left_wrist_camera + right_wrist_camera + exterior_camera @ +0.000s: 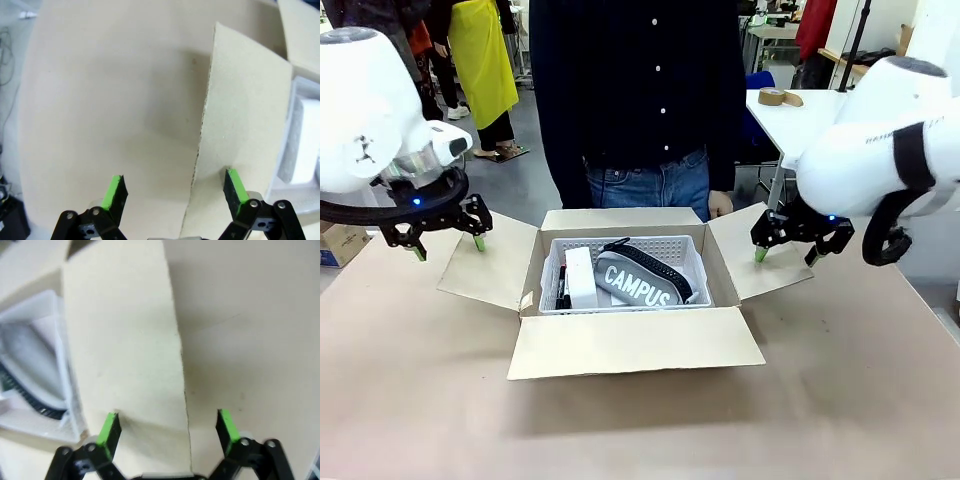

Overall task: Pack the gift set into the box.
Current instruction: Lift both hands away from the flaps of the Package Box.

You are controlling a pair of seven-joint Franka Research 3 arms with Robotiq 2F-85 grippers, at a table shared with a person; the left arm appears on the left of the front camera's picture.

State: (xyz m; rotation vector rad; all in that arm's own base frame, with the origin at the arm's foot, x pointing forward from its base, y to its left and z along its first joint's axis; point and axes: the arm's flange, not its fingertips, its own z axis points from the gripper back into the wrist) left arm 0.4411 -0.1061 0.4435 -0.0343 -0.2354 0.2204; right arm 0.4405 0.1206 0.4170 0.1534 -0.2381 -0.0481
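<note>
The gift set (625, 273), a grey perforated basket with a grey "CAMPUS" pouch, a black strap and a white carton, sits inside the open brown cardboard box (630, 340) at the table's middle. My left gripper (448, 243) is open and straddles the outer edge of the box's left flap (240, 125). My right gripper (785, 254) is open over the outer edge of the right flap (125, 340). The basket's white rim (300, 140) and the pouch (30, 360) peek in at the sides of the wrist views. All four flaps are spread outward.
A person in a dark shirt and jeans (640, 110) stands right behind the box at the far edge. The brown paper-covered table (640, 430) spreads in front of the box. A white table with a tape roll (775, 97) stands behind right.
</note>
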